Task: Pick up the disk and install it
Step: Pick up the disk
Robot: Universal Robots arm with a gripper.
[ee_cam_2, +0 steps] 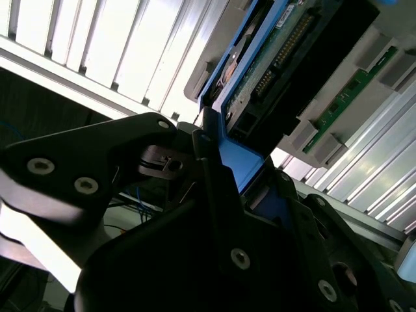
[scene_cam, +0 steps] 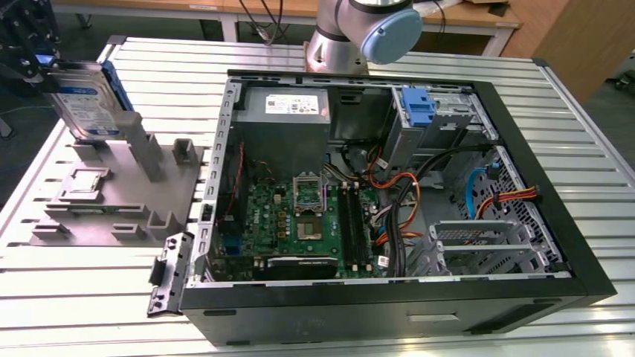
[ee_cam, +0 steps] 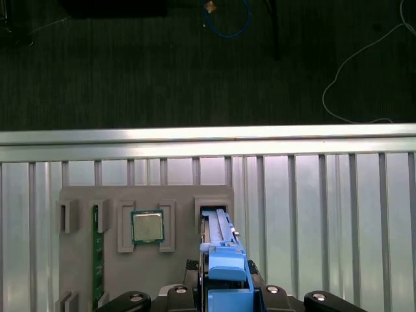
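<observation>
The fingers (ee_cam_2: 117,153) were narrowed onto the blue carrier bracket of the disk (ee_cam_2: 260,71), pinching it from both sides. In the second wrist view, the drive's green circuit-board underside faced the camera. In the first wrist view, the black fingers (ee_cam: 133,300) flanked the blue bracket, and the disk (ee_cam: 220,237) ran edge-on from them toward an open slot in a grey holder (ee_cam: 175,201).

In the exterior view, the disk (scene_cam: 88,100) stood upright with its white-and-blue label showing. It was held above that holder (scene_cam: 109,197), near the desk's edge on the exterior view's left, close to the far corner. Whether its lower edge sat in the slot or hung just clear of it could not be told. A processor chip (ee_cam: 147,227) and a green memory stick (ee_cam: 97,250) lay in neighbouring pockets of the holder.

An open computer case (scene_cam: 570,245) lay on its side across the middle of the slatted metal desk (scene_cam: 79,297). Inside were a green motherboard (scene_cam: 297,216), a grey power supply (scene_cam: 288,108) and another blue carrier (scene_cam: 421,111). The arm's base (scene_cam: 362,30) stood at the desk's far edge.
</observation>
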